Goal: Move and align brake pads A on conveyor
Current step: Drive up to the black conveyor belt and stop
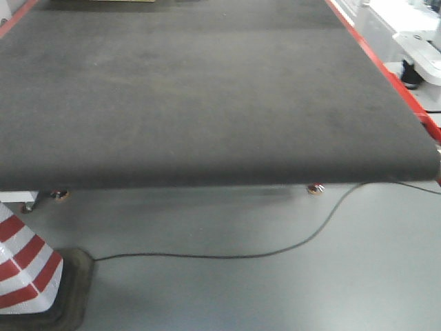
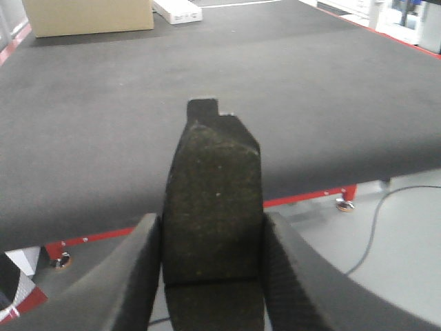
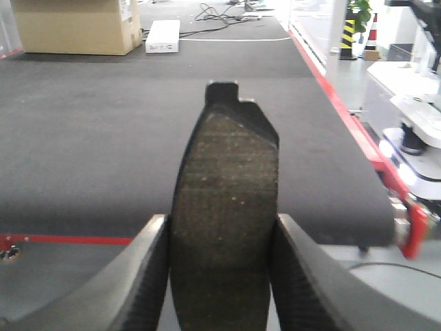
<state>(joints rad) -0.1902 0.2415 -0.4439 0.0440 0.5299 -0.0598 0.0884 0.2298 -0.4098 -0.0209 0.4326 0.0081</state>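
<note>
The left tool (image 2: 212, 231) clenches a brake pad (image 2: 213, 186) and the right tool (image 3: 222, 231) a second brake pad (image 3: 227, 172), each long axis pointing ahead at the conveyor (image 1: 207, 89) beyond.

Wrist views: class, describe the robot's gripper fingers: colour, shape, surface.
The left gripper and right gripper look alike: each has two dark grey, nearly black fingers, broad at the base, curving in toward the tips, with fine ribbing on the inner faces. No cables or markings show.
</note>
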